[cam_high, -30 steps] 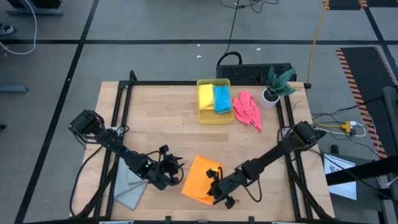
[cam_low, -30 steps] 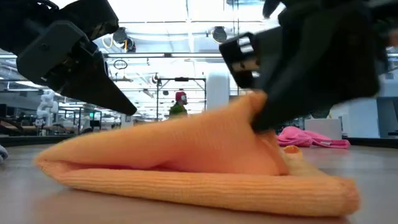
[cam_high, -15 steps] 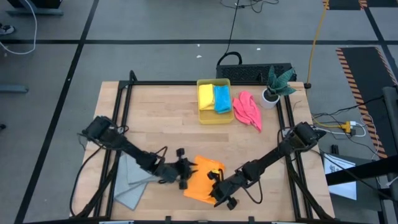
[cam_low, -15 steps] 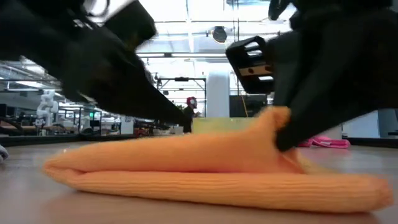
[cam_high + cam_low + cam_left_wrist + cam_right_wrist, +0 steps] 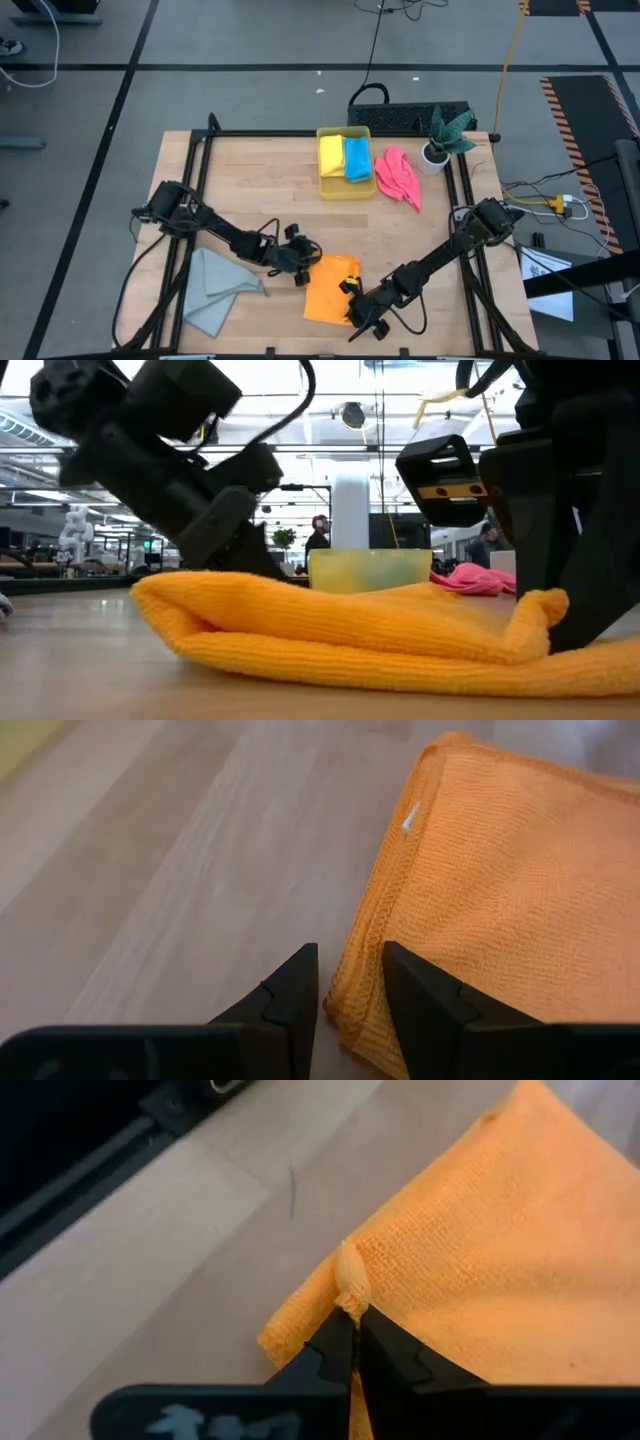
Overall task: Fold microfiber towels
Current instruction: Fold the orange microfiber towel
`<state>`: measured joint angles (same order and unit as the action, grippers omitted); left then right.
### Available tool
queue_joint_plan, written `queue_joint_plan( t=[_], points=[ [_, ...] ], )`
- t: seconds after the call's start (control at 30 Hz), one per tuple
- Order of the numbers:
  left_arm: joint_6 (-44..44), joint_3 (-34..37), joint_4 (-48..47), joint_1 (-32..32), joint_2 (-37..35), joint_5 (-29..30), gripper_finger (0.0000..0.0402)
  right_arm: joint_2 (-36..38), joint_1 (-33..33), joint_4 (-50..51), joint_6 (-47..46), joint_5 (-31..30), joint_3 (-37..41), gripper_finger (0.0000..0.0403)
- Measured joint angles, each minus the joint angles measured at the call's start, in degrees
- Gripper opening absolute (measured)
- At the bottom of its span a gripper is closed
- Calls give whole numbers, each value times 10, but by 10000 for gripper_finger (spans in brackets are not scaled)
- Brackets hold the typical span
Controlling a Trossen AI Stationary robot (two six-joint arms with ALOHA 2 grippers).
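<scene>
An orange towel lies folded on the wooden table near its front edge. My right gripper is shut on it at its near right part. My left gripper stands open at the towel's left far edge, one finger on each side of that edge. A grey towel lies flat, loosely folded over, at the front left. A pink towel lies loose at the back. Yellow and blue towels sit in the yellow bin. My left gripper straddles the orange towel's folded edge, slanting down from the table's left; whether its fingers touch the cloth, I cannot tell. My right gripper pinches a small pucker of the upper layer's edge between its fingertips, near a corner. It slants down from the table's right. The held bit stands slightly raised; the rest lies on the table.
A potted plant stands at the back right corner. A black frame runs along the table's edges. Bare wood lies between the bin and the orange towel.
My left gripper has swung toward the table's right and down, from beside the grey towel to the orange towel's left edge. The orange towel's peak, held high by my right gripper, has sunk, and the cloth now lies flatter.
</scene>
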<state>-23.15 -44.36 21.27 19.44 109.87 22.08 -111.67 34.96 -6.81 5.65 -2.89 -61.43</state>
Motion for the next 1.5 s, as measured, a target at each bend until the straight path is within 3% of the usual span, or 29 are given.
queue_joint_plan(
  t=[0.2, 0.4, 0.63, 0.77, 0.87, 1.0, 1.13, 1.27, 1.5],
  points=[
    [-56, 4, -109, 58, -45, 124, 115, 22, 0, 33, 13, -21, 1, 4],
    [-65, 3, -105, 96, -73, 200, 115, 60, 6, 91, 30, -63, 0, 4],
    [16, 4, 1, 79, -63, 172, 115, 68, 14, 91, 18, -58, 2, 4],
    [70, 3, 46, 41, -59, 85, 115, 68, 22, 88, -6, -58, 20, 4],
    [73, 3, 36, 7, -59, 11, 115, 68, 27, 89, -15, -58, 32, 4],
    [61, 3, 18, -9, -59, -16, 115, 68, 31, 88, -24, -58, 41, 4],
    [0, 3, -33, 13, -59, -52, 115, 68, 32, 102, -25, -58, 43, 4],
    [-60, 3, -66, 78, -59, -14, 115, 69, 34, 140, -22, -61, 43, 4],
    [-89, 2, 5, 169, -59, 85, 115, 102, 34, 250, -80, -98, 43, 24]
  ],
)
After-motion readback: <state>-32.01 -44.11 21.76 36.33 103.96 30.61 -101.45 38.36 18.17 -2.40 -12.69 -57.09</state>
